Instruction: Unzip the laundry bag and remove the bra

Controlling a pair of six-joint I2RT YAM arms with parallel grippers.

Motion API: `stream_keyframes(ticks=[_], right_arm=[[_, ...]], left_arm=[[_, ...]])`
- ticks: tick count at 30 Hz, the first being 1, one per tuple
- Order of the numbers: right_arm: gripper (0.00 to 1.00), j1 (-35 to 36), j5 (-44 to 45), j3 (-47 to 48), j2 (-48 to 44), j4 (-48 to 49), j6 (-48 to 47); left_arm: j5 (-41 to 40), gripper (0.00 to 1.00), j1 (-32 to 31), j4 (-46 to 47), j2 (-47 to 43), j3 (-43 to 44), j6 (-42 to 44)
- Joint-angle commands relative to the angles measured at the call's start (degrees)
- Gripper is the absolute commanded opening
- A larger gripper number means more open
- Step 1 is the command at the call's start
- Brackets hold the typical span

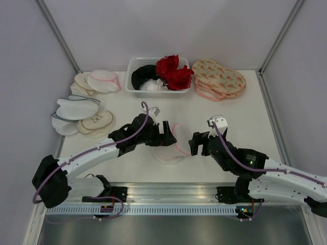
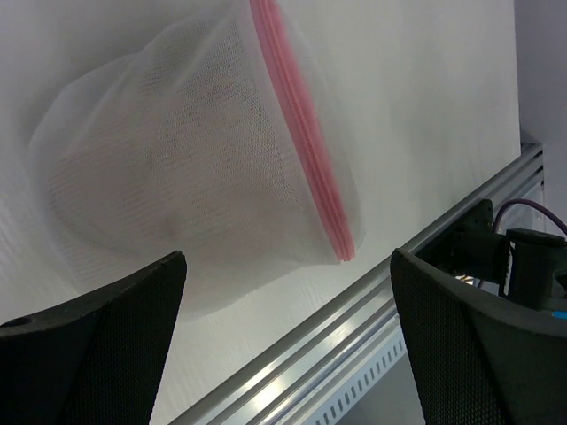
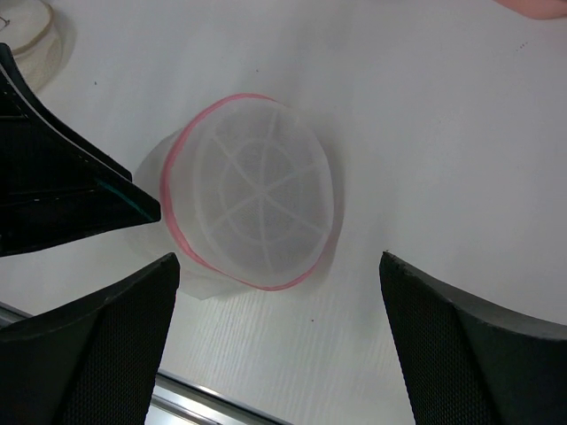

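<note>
The left end effector [image 1: 167, 134] and right end effector [image 1: 196, 143] hang released, gripping nothing. Between them, the laundry bag [image 3: 252, 190] lies on the bench [image 1: 245, 117], seemingly zipped. Approach step; next, locate and pinch the zipper pull, unseen here.

Left hand [image 2: 288, 345] fingers spread wide, empty; laundry bag [image 2: 186, 168] on table [image 2: 416, 106], pink zipper trim [image 2: 306, 142] closed.
</note>
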Motion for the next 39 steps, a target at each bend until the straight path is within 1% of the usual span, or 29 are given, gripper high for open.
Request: stream_keyframes(ticks=[1,2,4,6,10,11,12,13,14,15,16,17,19,22,23,24,25,26,27,28,29,30,31,34,35,37,38,39], right_arm=[[0.98,0.19,2.63,-1.11,-0.25,-1.5,2.11],[0.98,0.19,2.54,-1.38,-0.43,-1.23,2.28],[0.98,0.1,2.46,-2.34,-0.87,-0.53,2.28],[0.98,0.19,2.46,-2.96,-0.87,0.08,2.46],[0.98,0.19,2.72,-3.92,-0.43,0.88,2.72],[0.98,0.19,3.07,-4.01,-0.26,0.96,2.72],[0.98,0.19,3.59,-4.19,-0.26,0.97,2.81],[0.98,0.19,3.95,-4.54,-0.26,0.7,2.98],[0.98,0.1,4.65,-4.63,-0.43,0.27,3.42],[0.98,0.19,6.13,-4.8,-0.61,-0.17,3.86],[0.98,0.19,6.58,-4.98,-0.78,-0.79,4.73],[0.98,0.19,7.2,-5.16,-1.31,-1.05,4.92],[0.98,0.1,7.12,-5.86,-2.01,-0.88,4.92],[0.98,0.1,7.11,-6.82,-4.38,-0.62,4.57],[0.98,0.1,7.03,-7.0,-6.04,-0.53,4.39],[0.98,0.1,6.85,-7.09,-6.84,-0.36,4.04],[0.98,0.1,5.63,-7.35,-7.89,0.08,3.26],[0.98,0.1,4.66,-7.44,-9.9,0.87,1.86],[0.98,0.1,3.96,-7.36,-10.79,0.96,0.97],[0.98,0.1,3.08,-7.09,-11.67,0.97,0.18],[0.98,0.1,0.81,-6.83,-13.07,0.97,-1.74],[0.98,0.1,-0.87,-6.57,-13.61,0.97,-2.89],[0.98,0.1,-5.06,-5.95,-13.88,1.05,-3.77],[0.98,0.01,-10.8,-4.98,-12.92,1.32,-6.68],[0.98,0.1,-12.12,-4.55,-11.08,0.88,-6.51],[0.98,0.1,-12.83,-2.96,-7.49,-1.31,-6.33],[0.98,0.1,-14.14,-2.7,-6.59,-1.49,-6.5],[0.98,0.1,-14.68,-2.87,-5.8,-1.5,-6.94]], left_arm=[[-6.4,1.0,-3.32,4.94,3.48,3.11,-4.08],[-9.02,1.0,-4.11,5.21,4.36,3.72,-3.99],[-10.89,1.0,-6.3,5.47,7.44,4.34,-3.64],[-14.57,1.0,-7.89,5.47,10.68,5.3,-2.68],[-15.64,0.99,-8.6,7.05,16.65,5.83,-1.71],[-15.73,0.96,-8.51,8.1,17.46,5.66,-1.36],[-15.56,0.82,-8.6,9.07,18.25,5.4,-0.13],[-15.21,0.69,-8.51,10.3,18.95,5.04,0.57],[-14.07,0.55,-8.43,12.92,19.22,4.0,1.19],[-13.28,0.16,-8.43,13.73,19.05,3.46,2.94],[-12.92,0.02,-8.25,15.56,18.61,3.11,3.39],[-12.31,0.02,-8.16,16.02,18.09,2.41,4.0],[-9.86,0.02,-7.55,19.79,16.77,1.18,7.86],[-0.82,0.02,-5.89,24.53,13.34,-1.1,14.8],[7.91,0.02,-4.92,25.59,12.03,-2.24,16.21],[13.92,0.02,-3.52,26.64,11.49,-2.78,17.88],[19.81,0.02,-0.11,28.22,11.31,-2.95,18.24],[32.22,0.02,1.66,28.93,11.49,-2.87,18.51],[37.83,0.02,4.47,28.94,12.36,-2.43,19.03],[42.84,0.02,5.28,28.07,13.24,-1.82,19.47],[53.6,0.02,5.72,26.32,14.2,0.1,20.7],[58.14,0.02,5.81,24.39,16.48,1.42,24.01],[66.1,0.02,5.73,20.8,17.63,3.79,25.61],[71.88,0.02,5.72,19.71,20.36,6.35,28.96],[76.68,0.02,5.72,19.62,20.97,6.79,30.88],[81.54,0.02,5.72,18.14,22.46,9.07,33.0],[82.61,0.02,5.72,9.43,23.0,10.56,40.41],[82.79,0.02,5.81,2.9,23.44,12.49,46.4]])
